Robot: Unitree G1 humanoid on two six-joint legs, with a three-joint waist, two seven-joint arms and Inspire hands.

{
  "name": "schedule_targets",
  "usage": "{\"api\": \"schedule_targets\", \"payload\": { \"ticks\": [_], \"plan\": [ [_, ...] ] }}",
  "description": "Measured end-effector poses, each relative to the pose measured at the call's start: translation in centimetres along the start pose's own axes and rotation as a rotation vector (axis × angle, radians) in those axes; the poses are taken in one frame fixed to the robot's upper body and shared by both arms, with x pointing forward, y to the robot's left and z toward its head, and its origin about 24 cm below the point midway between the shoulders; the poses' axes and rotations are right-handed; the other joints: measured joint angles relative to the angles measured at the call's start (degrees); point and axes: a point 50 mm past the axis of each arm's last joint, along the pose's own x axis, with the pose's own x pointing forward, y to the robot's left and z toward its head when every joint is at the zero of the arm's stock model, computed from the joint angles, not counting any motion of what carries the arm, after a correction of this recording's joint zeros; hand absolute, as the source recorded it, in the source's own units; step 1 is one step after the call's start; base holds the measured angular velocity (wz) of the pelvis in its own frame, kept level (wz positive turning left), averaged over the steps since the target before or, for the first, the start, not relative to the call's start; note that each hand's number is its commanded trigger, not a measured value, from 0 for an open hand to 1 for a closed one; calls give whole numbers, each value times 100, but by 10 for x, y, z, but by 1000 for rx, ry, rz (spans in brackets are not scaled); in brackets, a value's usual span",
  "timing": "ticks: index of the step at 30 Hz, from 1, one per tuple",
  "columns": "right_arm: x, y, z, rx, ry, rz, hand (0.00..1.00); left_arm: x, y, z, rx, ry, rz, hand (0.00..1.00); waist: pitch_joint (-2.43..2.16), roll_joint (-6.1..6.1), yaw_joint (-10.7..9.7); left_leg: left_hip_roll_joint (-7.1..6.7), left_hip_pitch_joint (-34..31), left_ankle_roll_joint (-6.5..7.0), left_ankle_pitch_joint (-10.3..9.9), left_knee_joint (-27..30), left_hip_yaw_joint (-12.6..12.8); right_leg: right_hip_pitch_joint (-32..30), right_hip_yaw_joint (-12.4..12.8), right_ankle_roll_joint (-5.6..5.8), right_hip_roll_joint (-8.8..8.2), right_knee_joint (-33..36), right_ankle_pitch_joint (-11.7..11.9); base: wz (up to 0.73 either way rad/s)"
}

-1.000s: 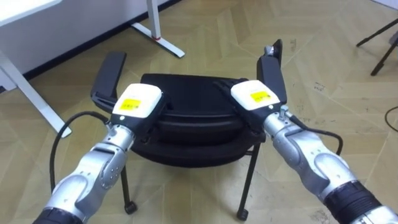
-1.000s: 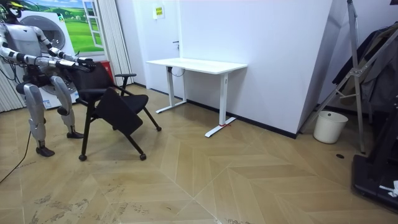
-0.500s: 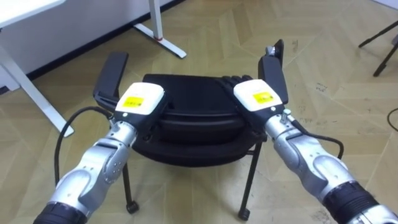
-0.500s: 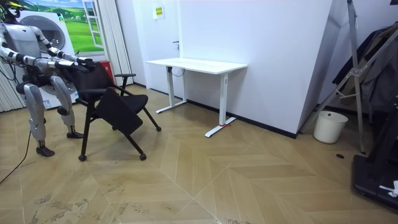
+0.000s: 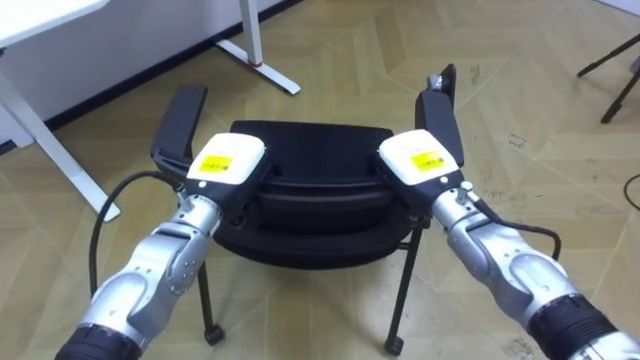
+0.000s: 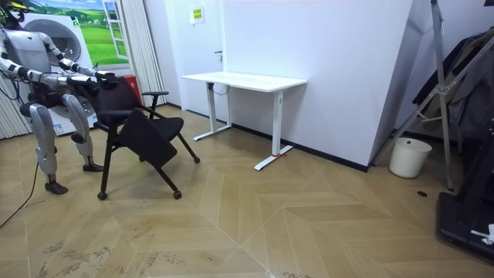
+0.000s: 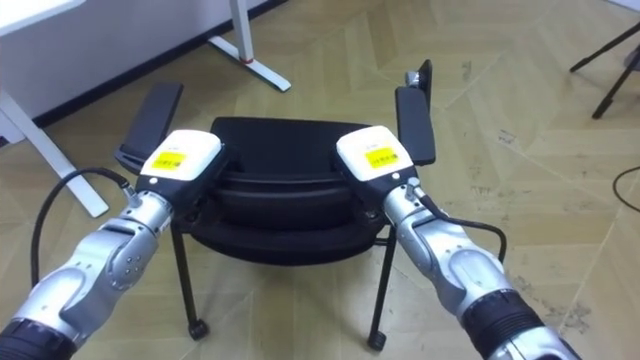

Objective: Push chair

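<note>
**Chair straight ahead, 1 hand on each end of its back**

The black chair (image 5: pixel 315 215) stands directly before the robot. Its backrest (image 5: pixel 320 195) is the part nearest to the body, and the seat (image 5: pixel 310 140) lies beyond the hands. The top of the backrest runs sideways, from one hand to the other. The push must therefore go across this long axis, forward and away from the robot. The white desk (image 5: pixel 40 20) is further ahead, to the left of the hands.

The left hand (image 5: pixel 225 162) rests on the left end of the backrest top and the right hand (image 5: pixel 420 160) on the right end. The 2 hands are at about the same level, and neither is nearer to the chair than the other. The left armrest (image 5: pixel 178 120) is just beyond and outside the left hand. The right armrest (image 5: pixel 438 112) is just beyond the right hand.

Both hands show their backs upward. Their fingers go over the far side of the dark backrest, so I cannot tell if they are curled around it or lie flat.

In my judgement the 2 arms must press equally, otherwise the chair will turn to one side.
</note>
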Motion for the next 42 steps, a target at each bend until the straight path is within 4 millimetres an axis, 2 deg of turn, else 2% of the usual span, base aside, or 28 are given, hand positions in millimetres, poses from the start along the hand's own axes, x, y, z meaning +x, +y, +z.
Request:
{"api": "schedule_targets", "payload": {
  "ticks": [4, 9, 12, 13, 14, 15, 18, 21, 23, 24, 25, 26, 27, 29, 31, 32, 33, 34, 35, 36, 37, 39, 40, 41, 42],
  "plan": [
    [-2, 4, -2, -7, 9, -9, 100, 3, -6, 1, -22, 7, -9, 100, -39, 78, 3, -2, -3, 0, 0, 18, -47, 20, -60, 0, 1, 7, 0, 3],
    [1, 4, -9, -23, 33, -31, 100, 17, -4, 2, -24, -12, -10, 100, -16, 97, 16, -8, -202, -1, 1, 199, -165, -14, -233, 5, 12, 21, -5, 15],
    [8, 4, -14, -23, 53, -35, 100, 30, 0, 2, -6, -21, -5, 100, 80, 11, 30, -7, -375, -7, 2, 464, -198, -60, -325, -22, 15, 122, -72, 15],
    [11, 0, -16, -21, 61, -47, 100, 35, 6, 2, 5, -29, 6, 100, 111, -24, 21, 6, -612, -7, -1, 713, -198, -215, -332, -51, 9, 318, -148, 16],
    [12, -1, -17, -21, 66, -52, 100, 38, 9, 3, 12, -32, 11, 100, 122, -38, 19, 17, -728, -7, -1, 842, -197, -299, -338, -67, 10, 417, -181, 25],
    [15, -5, -19, -18, 76, -65, 100, 43, 15, 3, 25, -38, 22, 100, 162, -53, 4, 46, -936, -7, -2, 1057, -192, -404, -380, -96, 22, 559, -243, 28],
    [16, -9, -24, -15, 99, -94, 100, 52, 20, 6, 31, -48, 38, 100, 255, -48, -13, 91, -1371, -6, -3, 1660, -168, -690, -450, -184, 17, 1046, -493, 28],
    [16, -10, -27, -11, 112, -107, 100, 55, 21, 8, 31, -53, 49, 100, 269, -20, -49, 197, -1868, 2, -6, 2490, -3, -995, -463, -291, -10, 1771, -914, 35],
    [14, -7, -27, -7, 111, -97, 100, 55, 17, 9, 18, -48, 43, 100, 276, -10, -101, 306, -2178, 4, -3, 3257, 109, -1092, -495, -392, -56, 2399, -1365, 41],
    [14, -5, -27, -7, 110, -91, 100, 55, 14, 8, 13, -45, 36, 100, 292, 28, -81, 358, -2215, 4, -2, 3411, 131, -1078, -499, -422, -68, 2499, -1432, 11],
    [13, -3, -27, -6, 110, -83, 100, 53, 10, 9, 0, -41, 27, 100, 302, 86, -13, 445, -2289, 61, 40, 3696, 138, -1064, -481, -485, -36, 2670, -1529, 0],
    [13, -3, -26, -9, 109, -85, 100, 53, 8, 8, -11, -35, 30, 100, 327, 114, 5, 480, -2476, 163, 190, 4012, 138, -1076, -476, -550, -23, 2844, -1623, 0],
    [13, -3, -26, -11, 107, -85, 100, 52, 8, 8, -17, -32, 30, 100, 333, 111, 28, 478, -2587, 200, 272, 4111, 140, -1084, -466, -579, -43, 2944, -1675, 8],
    [14, -6, -26, -20, 100, -92, 100, 52, 8, 7, -35, -30, 34, 100, 322, 122, 52, 421, -2780, 200, 272, 4016, 321, -1185, -467, -638, -85, 3127, -1758, -2],
    [15, -8, -27, -32, 95, -92, 100, 52, 7, 7, -50, -27, 34, 100, 296, 180, 157, 166, -2862, 227, 313, 3071, 597, -1282, -465, -712, -143, 3228, -1803, -30],
    [14, -7, -27, -32, 95, -92, 100, 52, 7, 7, -50, -28, 33, 100, 292, 186, 186, 104, -2827, 226, 362, 2755, 645, -1290, -464, -710, -138, 3221, -1807, -27],
    [14, -7, -27, -33, 96, -96, 100, 52, 8, 8, -49, -32, 35, 100, 266, 200, 210, -29, -2802, 262, 415, 2242, 697, -1291, -463, -694, -124, 3221, -1838, -18],
    [14, -9, -28, -33, 95, -107, 100, 52, 11, 8, -44, -38, 46, 100, 259, 195, 243, -71, -2803, 359, 517, 2003, 692, -1311, -422, -681, -104, 3219, -1875, -21],
    [15, -10, -27, -32, 95, -122, 100, 53, 15, 7, -36, -43, 57, 100, 227, 177, 278, -69, -2803, 406, 647, 1930, 754, -1343, -353, -608, -106, 3187, -1909, -20],
    [15, -11, -27, -31, 95, -128, 100, 53, 16, 7, -33, -45, 62, 100, 217, 158, 287, -61, -2803, 441, 672, 1899, 803, -1354, -319, -582, -104, 3147, -1900, -23],
    [16, -12, -27, -31, 97, -141, 100, 53, 20, 7, -25, -51, 73, 100, 189, 122, 329, -59, -2800, 520, 725, 1826, 890, -1373, -246, -521, -108, 3045, -1860, -30],
    [19, -18, -27, -36, 95, -166, 100, 53, 28, 6, -8, -59, 97, 100, 181, 38, 383, -96, -2808, 622, 778, 1770, 1002, -1431, -115, -469, -176, 2968, -1835, -30],
    [20, -21, -27, -33, 96, -183, 100, 54, 32, 6, 1, -61, 109, 100, 153, -29, 382, -171, -2799, 684, 763, 1757, 1039, -1425, -84, -422, -242, 2895, -1857, -18],
    [22, -24, -27, -35, 96, -194, 100, 55, 36, 6, 7, -59, 117, 100, 133, -106, 401, -270, -2785, 836, 657, 1787, 1116, -1427, -22, -290, -358, 2907, -1865, -15],
    [23, -26, -28, -37, 98, -198, 100, 55, 38, 6, 9, -59, 120, 100, 139, -143, 416, -346, -2758, 923, 596, 1810, 1133, -1425, -3, -242, -426, 2958, -1874, -25]
  ]
}}
